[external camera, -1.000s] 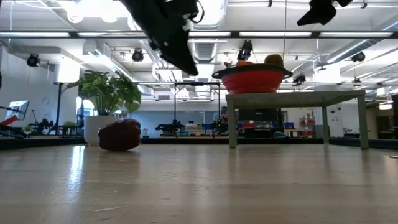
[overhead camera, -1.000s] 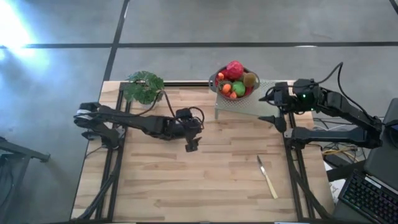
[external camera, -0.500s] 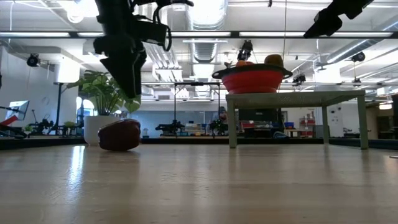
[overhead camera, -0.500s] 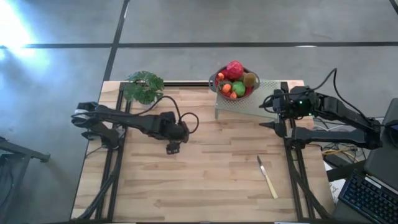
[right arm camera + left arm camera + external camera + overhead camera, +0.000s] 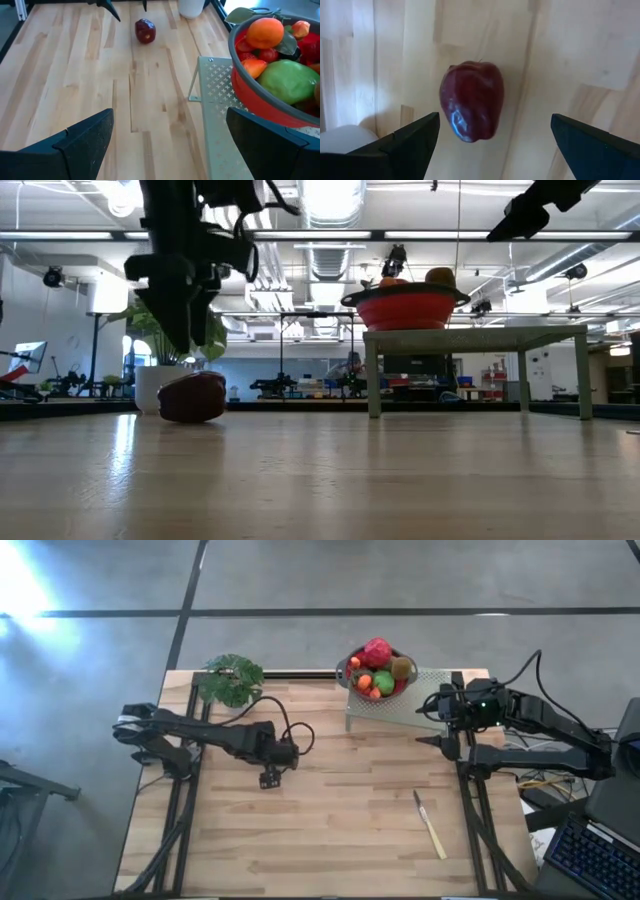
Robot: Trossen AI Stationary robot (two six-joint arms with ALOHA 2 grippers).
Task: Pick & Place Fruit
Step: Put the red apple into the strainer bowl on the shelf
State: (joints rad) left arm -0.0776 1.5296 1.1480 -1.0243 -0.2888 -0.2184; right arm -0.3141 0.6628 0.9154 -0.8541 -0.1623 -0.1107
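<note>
- The left gripper (image 5: 269, 780) has moved toward the left side and now hangs above the dark red apple (image 5: 471, 107), jaws wide, empty.
- The apple lies on the table (image 5: 340, 830), near the potted plant (image 5: 230, 678).
- The grasp appears imminent.
- The right gripper (image 5: 432, 739) waits beside the fruit bowl (image 5: 260, 107), spread wide.

Dark red apple (image 5: 471, 107) on the pale striped-wood worktop (image 5: 330, 830); red bowl (image 5: 260, 102) heaped with orange, green, red fruit (image 5: 287, 80).

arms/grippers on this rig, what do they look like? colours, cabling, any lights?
Both arms are dark, jointed links. The left gripper has two black wedge-shaped fingers and a black cable looping off its wrist. The right gripper has matching dark fingers, a black cable arching over the forearm and a small green light.
</note>
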